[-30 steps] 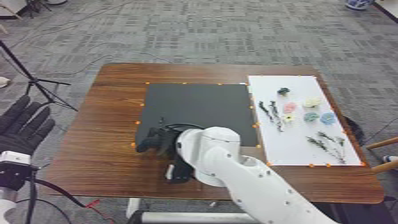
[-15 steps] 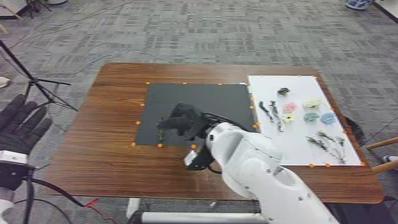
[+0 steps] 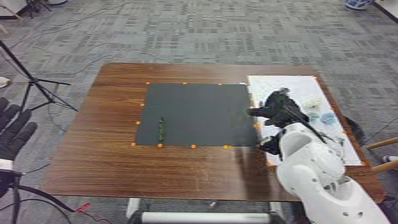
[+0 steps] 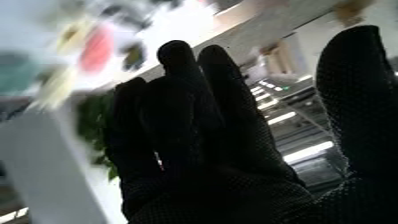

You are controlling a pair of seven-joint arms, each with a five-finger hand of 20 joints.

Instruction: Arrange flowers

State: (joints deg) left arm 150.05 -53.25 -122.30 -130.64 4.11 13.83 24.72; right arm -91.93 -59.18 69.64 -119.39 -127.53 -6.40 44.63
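Note:
My right hand (image 3: 282,111) is over the left part of the white sheet (image 3: 293,82), its thumb side reaching the black sheet's edge. In the right wrist view the right hand (image 4: 213,165) has extended, relaxed fingers, with a pink flower (image 4: 97,49) and pale yellow flower (image 4: 55,90) beyond them. A green sprig (image 3: 161,131) lies upright near the lower left of the black sheet (image 3: 200,107). A cream flower (image 3: 312,104) and a blue flower (image 3: 328,119) lie right of the hand, which covers other flowers. My left hand (image 3: 12,132) is open off the table's left side.
Orange markers line both sheets on the brown table (image 3: 107,150). A black tripod (image 3: 40,82) stands on the floor at the left, and a wooden chair (image 3: 384,155) is at the right edge.
My right hand has moved from the black sheet rightward over the white sheet, uncovering the green sprig on the black sheet. The left hand has shifted slightly toward the left edge.

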